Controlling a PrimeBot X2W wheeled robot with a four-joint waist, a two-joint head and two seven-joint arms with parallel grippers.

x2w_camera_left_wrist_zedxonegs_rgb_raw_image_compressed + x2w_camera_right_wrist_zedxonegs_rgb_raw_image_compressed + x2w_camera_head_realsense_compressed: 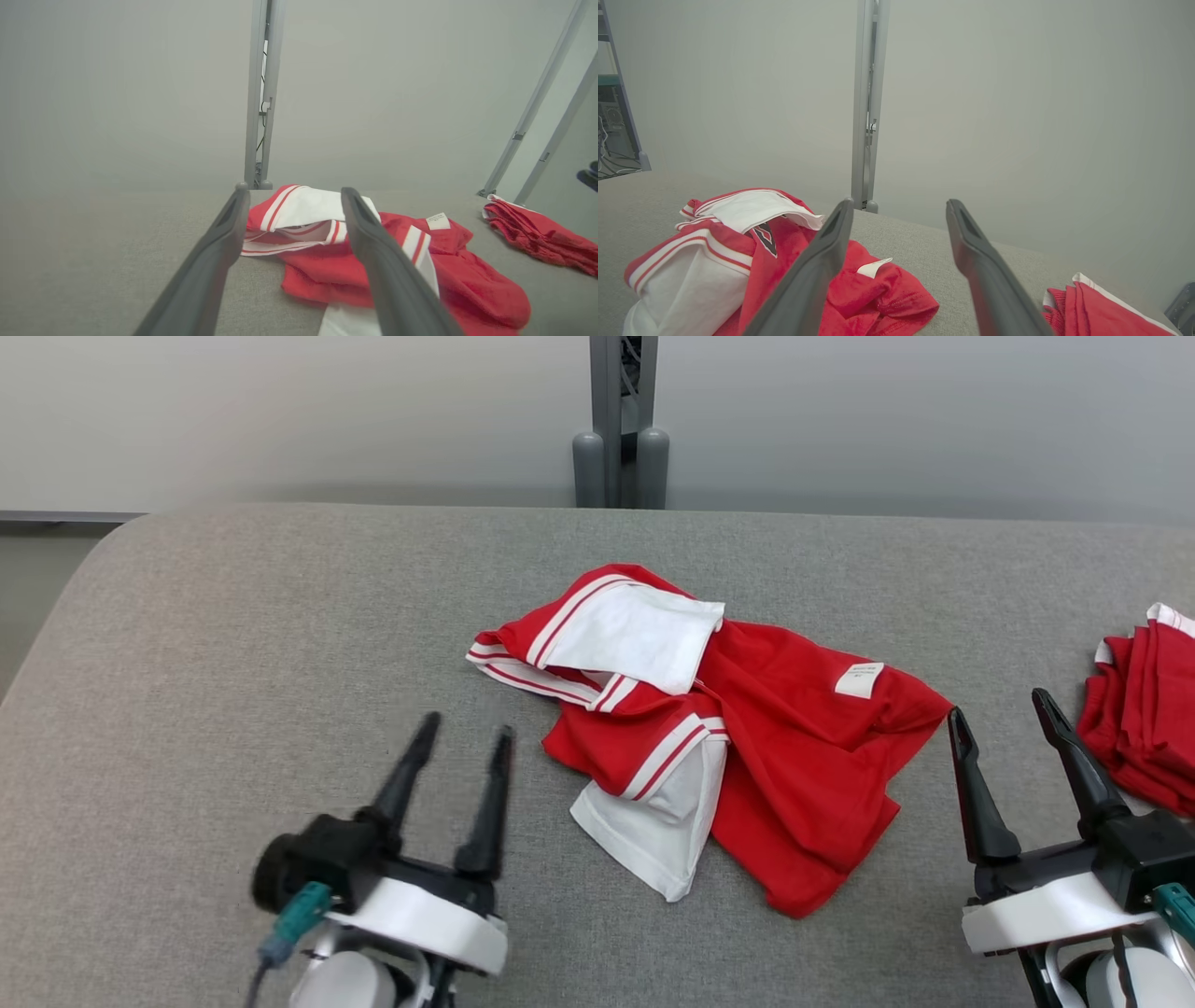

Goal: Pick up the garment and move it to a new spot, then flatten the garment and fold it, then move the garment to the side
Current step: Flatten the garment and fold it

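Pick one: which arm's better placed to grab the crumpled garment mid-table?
Right, narrowly. The right end effector is open, one fingertip beside the red corner of the garment; the left end effector is open too but stands farther off.

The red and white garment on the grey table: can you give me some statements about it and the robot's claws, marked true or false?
The crumpled red and white fabric garment lies on the grey cloth-covered table. True.
The dark two-fingered left claw grips the garment. False: it is open, apart from the cloth, holding nothing.
The dark two-fingered right claw is open. True.
The garment is folded flat. False: it lies bunched and creased.
A second red cloth pile lies near the table's right edge. True.
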